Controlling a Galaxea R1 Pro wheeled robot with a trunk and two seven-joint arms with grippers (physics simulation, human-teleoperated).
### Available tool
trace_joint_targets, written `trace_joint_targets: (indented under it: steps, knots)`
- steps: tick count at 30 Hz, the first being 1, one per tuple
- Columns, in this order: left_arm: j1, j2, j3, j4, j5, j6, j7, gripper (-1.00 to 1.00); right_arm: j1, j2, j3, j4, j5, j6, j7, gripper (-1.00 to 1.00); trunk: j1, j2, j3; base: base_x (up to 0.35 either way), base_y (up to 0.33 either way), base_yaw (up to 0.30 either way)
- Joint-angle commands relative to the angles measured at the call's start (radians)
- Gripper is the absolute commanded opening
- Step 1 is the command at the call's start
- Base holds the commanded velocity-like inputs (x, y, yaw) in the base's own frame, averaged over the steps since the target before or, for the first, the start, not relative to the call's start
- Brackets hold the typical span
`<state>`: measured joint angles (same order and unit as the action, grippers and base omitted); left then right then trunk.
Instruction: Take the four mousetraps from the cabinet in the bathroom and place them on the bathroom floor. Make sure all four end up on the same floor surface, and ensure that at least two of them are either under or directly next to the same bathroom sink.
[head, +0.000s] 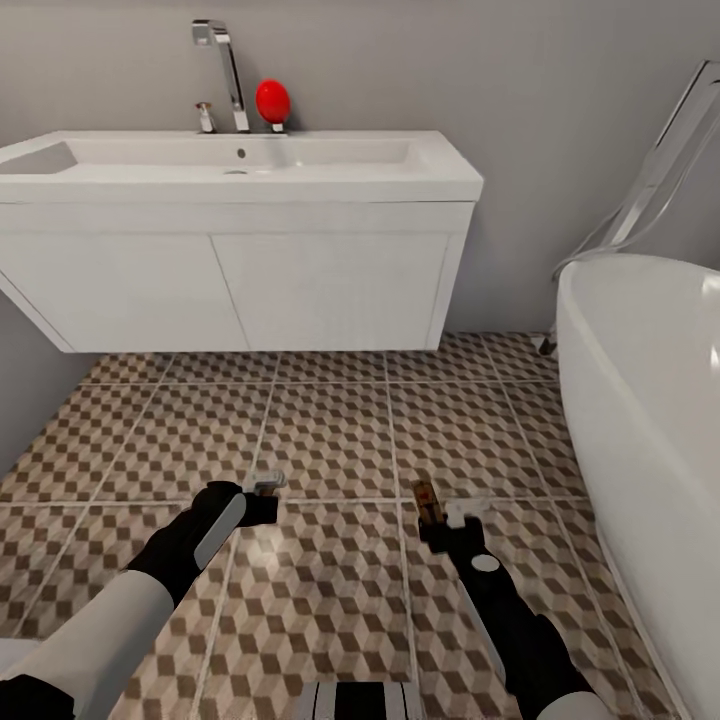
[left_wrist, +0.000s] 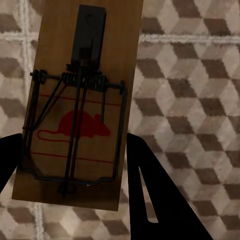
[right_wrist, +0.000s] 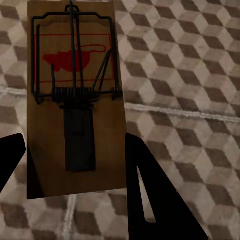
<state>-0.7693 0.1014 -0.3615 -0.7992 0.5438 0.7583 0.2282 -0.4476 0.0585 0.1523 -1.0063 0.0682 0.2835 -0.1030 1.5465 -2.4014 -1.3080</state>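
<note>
Each gripper holds one mousetrap over the bathroom floor (head: 330, 430) in front of the sink (head: 240, 165). In the left wrist view, a brown wooden mousetrap (left_wrist: 80, 100) with a red mouse print and dark wire spring sits between my left gripper's (left_wrist: 74, 145) black fingers (left_wrist: 155, 200). The right wrist view shows a second mousetrap (right_wrist: 75, 100) clamped in my right gripper (right_wrist: 74, 145). Seen from the head, the left gripper (head: 265, 490) hovers low at left. The right gripper (head: 440, 512) holds its mousetrap (head: 427, 498) edge-on. The cabinet is in view.
The white vanity (head: 230, 290) hangs on the grey wall with floor showing beneath it. A chrome tap (head: 225, 70) and a red object (head: 272, 100) stand on the basin. A white bathtub (head: 650, 380) borders the right side. A grey wall (head: 20, 380) closes the left.
</note>
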Motion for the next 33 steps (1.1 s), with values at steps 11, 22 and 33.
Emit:
trace_joint_targets:
  steps: [11,22,33]
  knots:
    - [-0.001,0.002,-0.005,-0.004,0.006,0.001,0.006,-1.00,0.000,-0.003,0.006,-0.003,0.012,0.006,-0.006,-1.00,0.011,-0.022,-0.027,0.000,0.000,0.000]
    - [-0.006,-0.018,0.002,-0.007,0.004,-0.061,0.003,-1.00,-0.074,0.060,0.081,-0.130,0.252,0.064,-0.038,-1.00,0.011,-0.022,-0.029,0.000,0.000,0.000]
    - [-0.156,-0.014,0.004,0.164,-0.001,-0.073,-0.001,-1.00,-0.315,0.067,0.080,0.127,0.169,0.116,-0.010,-1.00,0.011,-0.022,-0.029,0.000,0.000,0.000]
